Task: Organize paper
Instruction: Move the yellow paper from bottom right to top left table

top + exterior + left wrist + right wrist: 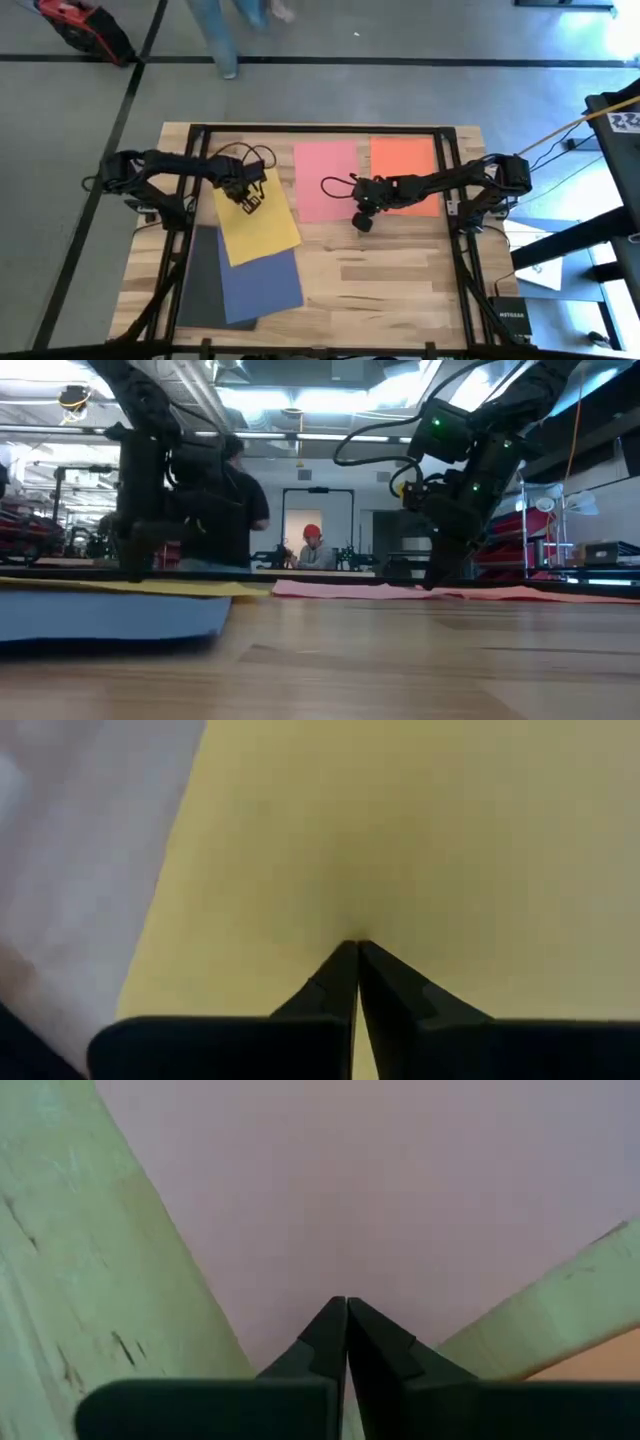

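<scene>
Standing by the table, both arms look set up to slide sheets, not lift them. The left gripper [248,198] has its fingers pinched together with the tips pressed flat down on the yellow sheet [258,220], nothing between them, which I'd guess is so it can drag the paper by friction. Same story on the other side: the right gripper [362,216] is closed tight, tips down at the near corner of the pink sheet [326,178], right where it meets the bare wooden table [400,280]. Makes sense to me, since paper this thin is hard to pinch off a flat surface. As for the paper itself, it's all plain rectangles of matching size. The pink sheet and the orange sheet [403,160] lie side by side and square along the far edge, looking tidy. The yellow one sits crooked on the left, overlapping the top of the dark blue sheet [262,288], which in turn lies over a black sheet [198,280] near the front left corner. From table level they all lie pretty flat, the blue edge lifted just slightly. So the left pile is the messy part, I reckon.
</scene>
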